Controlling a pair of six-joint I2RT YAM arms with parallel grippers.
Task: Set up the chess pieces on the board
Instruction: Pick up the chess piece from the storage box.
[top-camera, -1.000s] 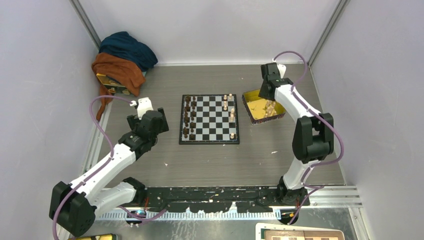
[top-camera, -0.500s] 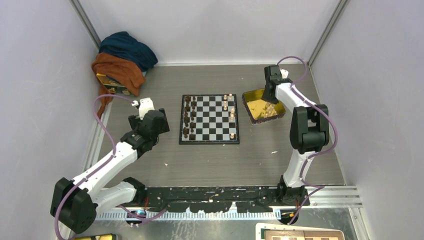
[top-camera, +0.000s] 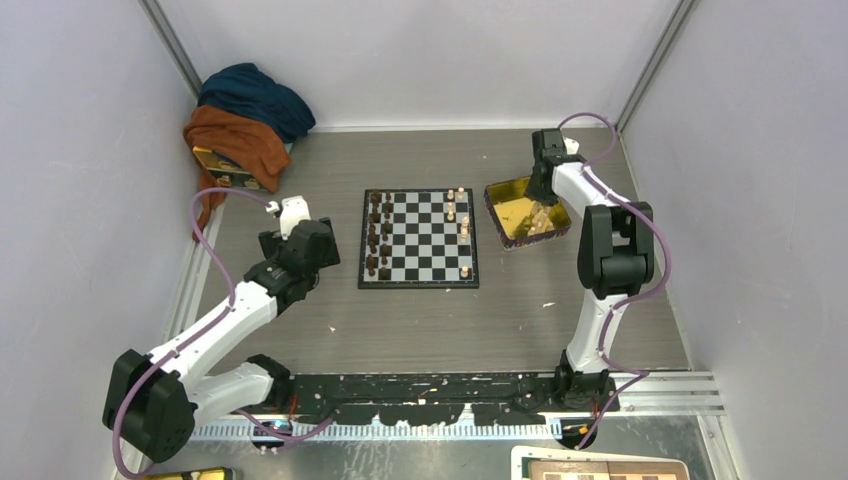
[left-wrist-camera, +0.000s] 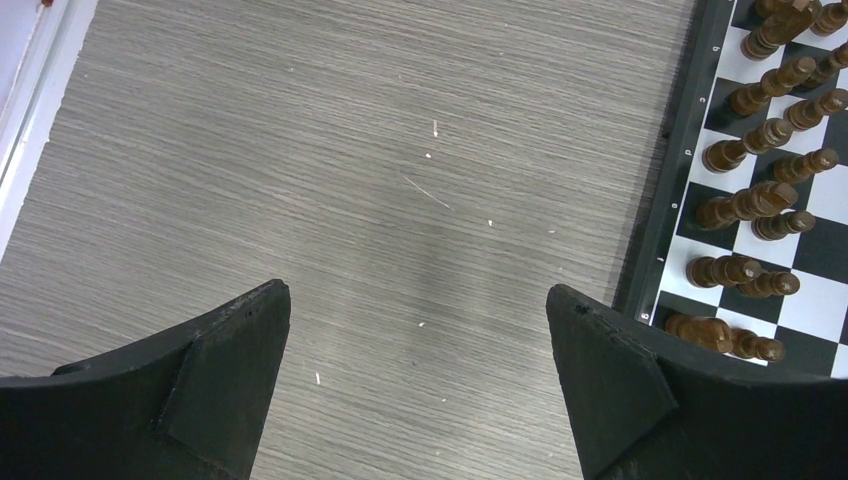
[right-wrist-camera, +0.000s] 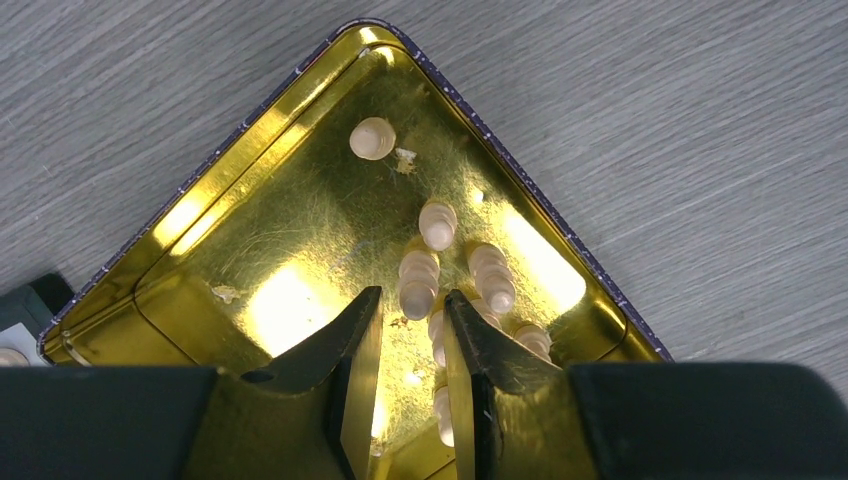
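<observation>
Tray (right-wrist-camera: 250, 170) of shiny yellow just right of the board (top-camera: 419, 238), holding a loose cluster of light-tan chess pieces (right-wrist-camera: 437, 225), one apart near a corner. Lowered into it, right gripper (right-wrist-camera: 412, 300), jaws narrowly parted around some pieces; cannot tell whether pinching any. More light-tan pieces standing on the board's right files, dark brown pieces (left-wrist-camera: 745, 205) on its left. Left of the board, over the table (left-wrist-camera: 300, 150), left gripper (left-wrist-camera: 418, 300) spread wide, holding nothing.

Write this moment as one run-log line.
left fingers: open, above table beside board | right fingers: part open, over chess pieces in yellow tray
</observation>
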